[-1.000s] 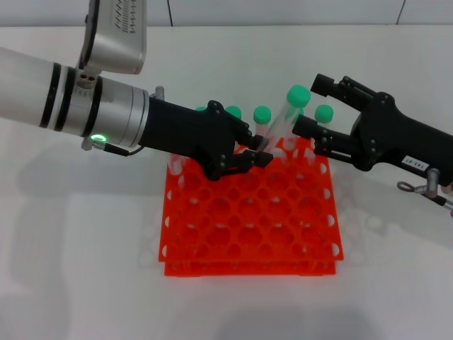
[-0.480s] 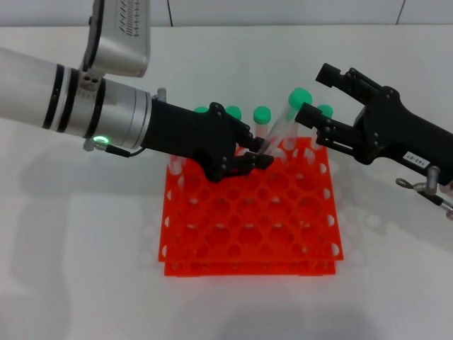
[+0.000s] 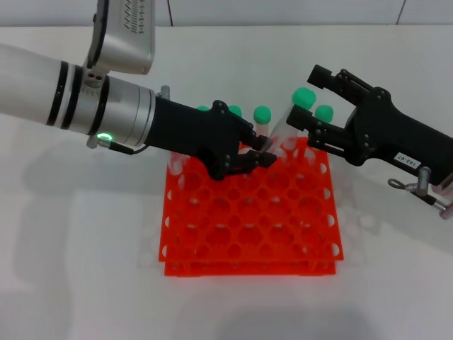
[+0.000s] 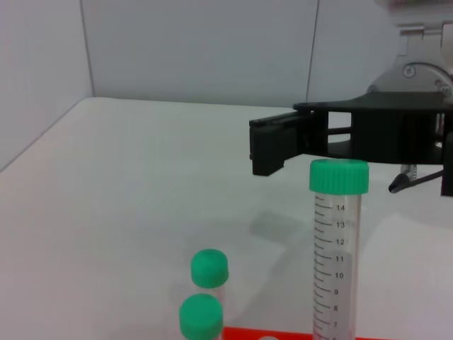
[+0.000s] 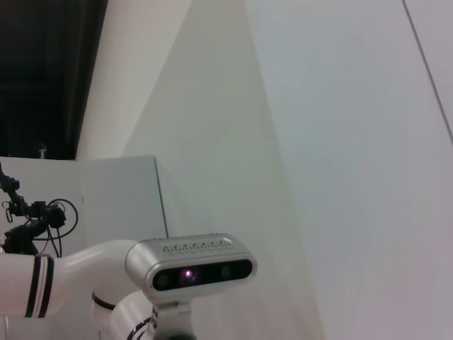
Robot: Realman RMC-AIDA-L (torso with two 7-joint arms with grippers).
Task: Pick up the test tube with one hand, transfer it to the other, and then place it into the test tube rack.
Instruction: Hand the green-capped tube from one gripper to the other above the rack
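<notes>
My left gripper (image 3: 265, 153) is shut on the lower end of the test tube (image 3: 284, 125), a clear tube that tilts up to the right over the back of the orange-red rack (image 3: 251, 212). Its green cap (image 3: 303, 97) lies between the spread fingers of my right gripper (image 3: 310, 101), which is open and carries a white sticker (image 3: 405, 161). In the left wrist view the tube (image 4: 337, 248) stands upright with the right gripper (image 4: 283, 145) just behind its cap; I cannot tell if they touch.
Several other green-capped tubes (image 3: 262, 113) stand in the rack's back row, one (image 3: 324, 112) under my right gripper. Two of them (image 4: 209, 268) show in the left wrist view. The right wrist view shows mostly a wall and my left arm's camera housing (image 5: 191, 265).
My right gripper has shifted closer, so the tube's cap now sits between its fingers. My left gripper and the tube have edged slightly right.
</notes>
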